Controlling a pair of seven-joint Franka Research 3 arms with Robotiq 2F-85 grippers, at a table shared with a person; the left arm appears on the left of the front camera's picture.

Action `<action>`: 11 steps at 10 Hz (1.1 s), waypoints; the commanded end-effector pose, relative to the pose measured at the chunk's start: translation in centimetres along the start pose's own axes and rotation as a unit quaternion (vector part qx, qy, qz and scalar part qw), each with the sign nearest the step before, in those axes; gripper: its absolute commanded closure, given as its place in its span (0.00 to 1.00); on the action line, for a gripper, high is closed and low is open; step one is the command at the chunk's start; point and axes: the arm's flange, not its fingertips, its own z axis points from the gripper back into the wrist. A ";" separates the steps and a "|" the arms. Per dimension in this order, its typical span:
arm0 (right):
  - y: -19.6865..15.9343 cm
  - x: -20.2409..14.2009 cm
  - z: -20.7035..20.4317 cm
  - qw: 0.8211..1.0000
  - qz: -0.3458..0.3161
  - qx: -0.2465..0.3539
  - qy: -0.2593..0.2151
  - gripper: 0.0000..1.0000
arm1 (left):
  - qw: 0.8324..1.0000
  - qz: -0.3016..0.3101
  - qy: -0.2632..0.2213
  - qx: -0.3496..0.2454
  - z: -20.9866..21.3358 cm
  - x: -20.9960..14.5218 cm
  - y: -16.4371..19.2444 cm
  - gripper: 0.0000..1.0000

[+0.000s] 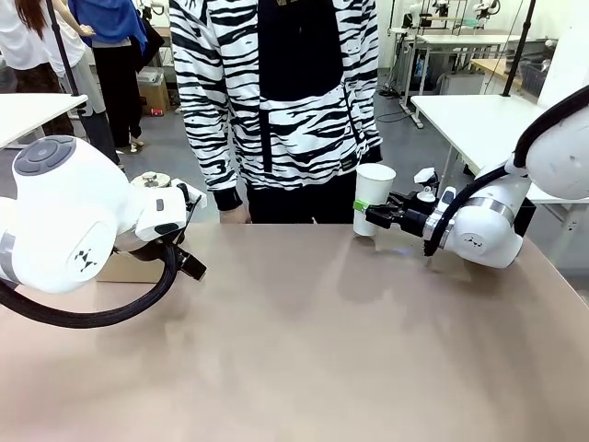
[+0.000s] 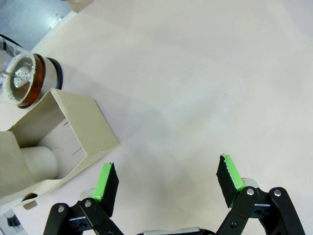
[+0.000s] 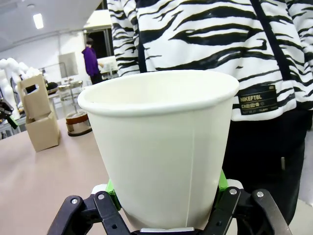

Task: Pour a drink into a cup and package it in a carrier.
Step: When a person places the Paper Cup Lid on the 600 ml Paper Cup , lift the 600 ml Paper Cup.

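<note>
**Cup gripped upright at the far right, carrier away to the left**

The cup (image 3: 161,147), lidless and upright with its long axis vertical, is pinched low on its wall between the pads of the right gripper (image 1: 368,216), close before the person (image 1: 276,92). Its inside is hidden, so any drink within cannot be told. The carrier (image 2: 73,122) and glass pitcher (image 2: 24,78) lie well apart toward the robot's left, nearer the left gripper (image 2: 168,178), whose jaws hang spread over bare table (image 2: 195,73).
</note>
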 end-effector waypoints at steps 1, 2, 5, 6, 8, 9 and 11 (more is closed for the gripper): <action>0.0 0.3 -0.1 1.000 0.000 -0.003 -0.003 0.20 | 1.000 0.000 -0.001 -0.001 0.1 0.0 0.0 0.00; 0.0 0.3 -0.1 1.000 0.000 -0.003 -0.003 0.20 | 1.000 0.000 -0.001 -0.001 0.1 0.0 0.0 0.00; 0.0 0.3 -0.1 1.000 0.000 -0.003 -0.003 0.20 | 1.000 0.000 -0.001 -0.001 0.1 0.0 0.0 0.00; 0.0 0.3 -0.1 1.000 0.000 -0.003 -0.003 0.20 | 1.000 0.000 -0.001 -0.001 0.1 0.0 0.0 0.00; 0.0 0.3 -0.1 1.000 0.000 -0.003 -0.003 0.20 | 1.000 0.000 -0.001 -0.001 0.1 0.0 0.0 0.00; 0.0 0.3 -0.1 1.000 0.000 -0.003 -0.003 0.20 | 1.000 0.000 -0.001 -0.001 0.1 0.0 0.0 0.00; 0.0 0.3 -0.1 1.000 0.000 -0.003 -0.003 0.20 | 1.000 0.000 -0.001 -0.001 0.1 0.0 0.0 0.00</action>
